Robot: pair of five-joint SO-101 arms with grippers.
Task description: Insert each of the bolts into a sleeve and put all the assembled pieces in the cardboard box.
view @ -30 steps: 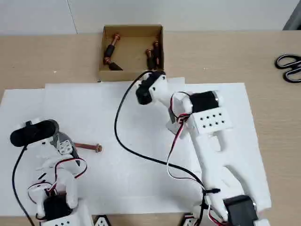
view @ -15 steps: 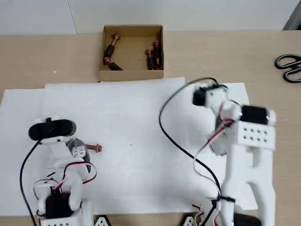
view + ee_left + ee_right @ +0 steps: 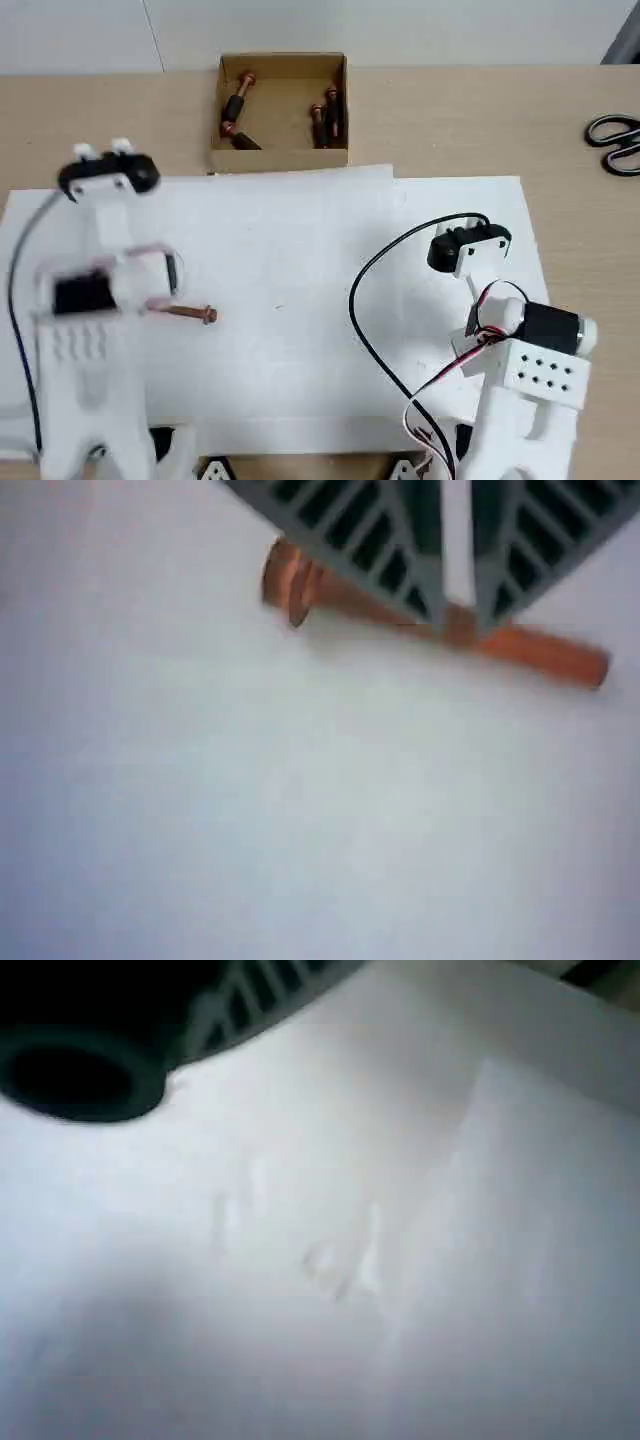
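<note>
Both arms have shifted: the left arm (image 3: 90, 300) has risen and stretched out over the white sheet (image 3: 300, 260), and the right arm (image 3: 520, 370) has drawn back from the cardboard box (image 3: 283, 158). The left hand (image 3: 458, 620) hangs right over the bolt (image 3: 190, 313), clenched to a thin slit (grasping nothing visible). The bolt lies on the sheet. I cannot tell the right hand's (image 3: 215, 1020) grip. Assembled pieces (image 3: 237, 100) lie in the box.

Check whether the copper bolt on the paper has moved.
No. The copper bolt lies at the same spot on the white paper sheet, equally far from the brown cardboard box.
</note>
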